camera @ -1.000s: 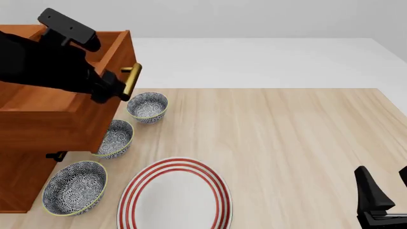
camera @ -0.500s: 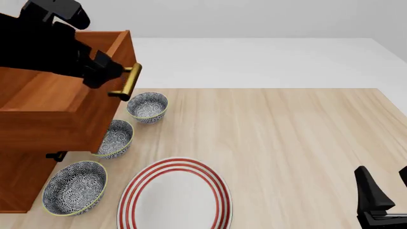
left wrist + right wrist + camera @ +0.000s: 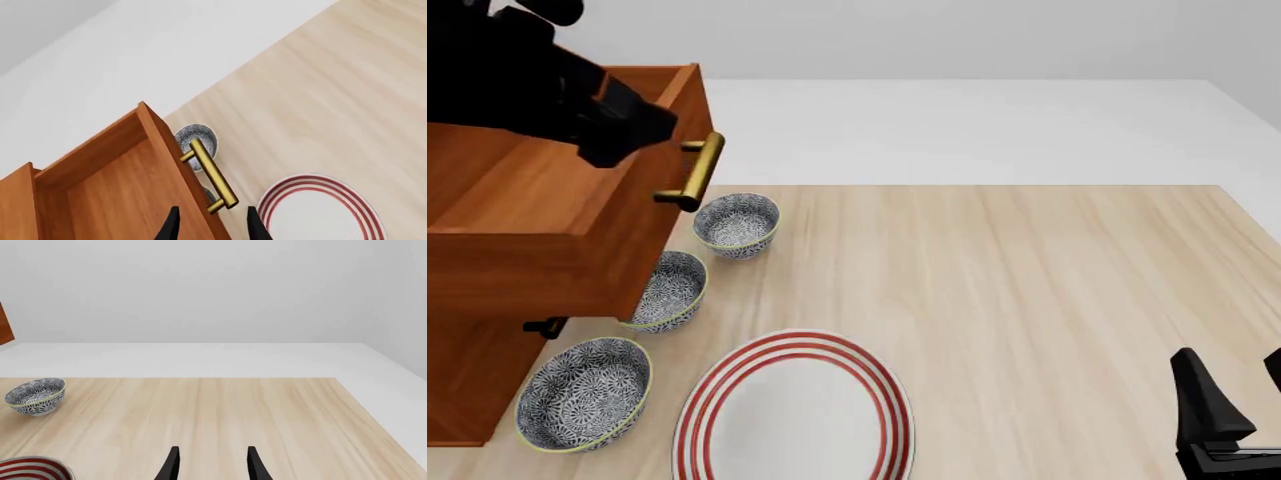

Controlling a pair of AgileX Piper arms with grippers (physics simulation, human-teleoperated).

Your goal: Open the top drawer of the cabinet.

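Lifting my left pincer [image 3: 208, 227] up and back off the brass handle [image 3: 695, 171], I am seeing its fingers apart, gripping nothing; the top drawer [image 3: 554, 215] is standing pulled well out of the cabinet [image 3: 467, 375], so only withdrawal is remaining, I judge

Left arm [image 3: 521, 85]: black, blocky, matte body.
Right gripper [image 3: 210, 465]: two thin black pointed fingers [image 3: 171, 465].

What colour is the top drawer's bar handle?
Brass-gold handle, on the reddish-brown top drawer; clearest in the left wrist view.
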